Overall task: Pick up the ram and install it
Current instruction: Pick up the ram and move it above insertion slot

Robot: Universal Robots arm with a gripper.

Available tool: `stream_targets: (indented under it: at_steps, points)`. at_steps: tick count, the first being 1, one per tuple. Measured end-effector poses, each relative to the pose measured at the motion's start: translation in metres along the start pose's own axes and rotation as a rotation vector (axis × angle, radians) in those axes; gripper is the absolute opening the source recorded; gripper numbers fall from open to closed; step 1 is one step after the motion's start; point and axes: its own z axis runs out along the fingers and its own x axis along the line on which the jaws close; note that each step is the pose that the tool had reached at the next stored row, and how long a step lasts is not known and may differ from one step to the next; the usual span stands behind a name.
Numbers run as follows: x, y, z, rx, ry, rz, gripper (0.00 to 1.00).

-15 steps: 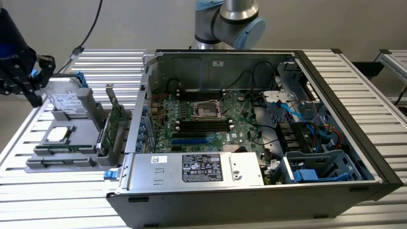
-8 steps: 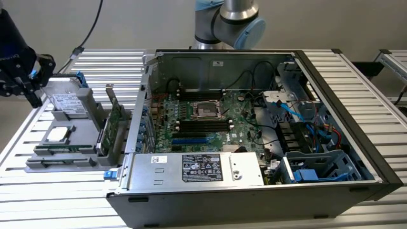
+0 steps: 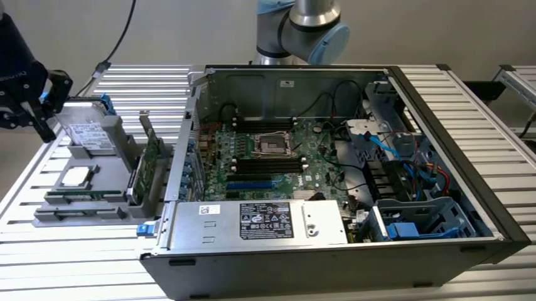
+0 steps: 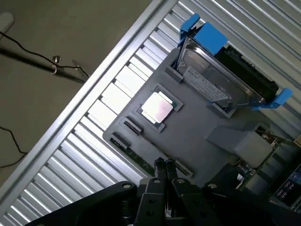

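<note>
Green ram (image 4: 140, 158) slotted along grey tray (image 4: 197, 141) edge farthest from hard drive (image 4: 211, 87); probably light, stiff, fragile, best pinched across flat faces mid-length. Fingers (image 4: 160, 170) together, empty, hovering over tray.

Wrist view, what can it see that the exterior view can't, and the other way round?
Wrist view's extra: a stretch of floor with wires trailing over it. Exterior view's extra: the open computer case, its motherboard and the power supply box. Shared: the grey tray, the hard drive with blue clips, the square chip, the ram lying in the tray, and the pincer.
</note>
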Motion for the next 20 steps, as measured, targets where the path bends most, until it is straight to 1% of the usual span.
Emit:
stream_targets:
  at_steps: [20]
  points:
    - [-0.0001, -0.0003, 0.0035, 0.0026, 0.0214, -0.365, 0.10]
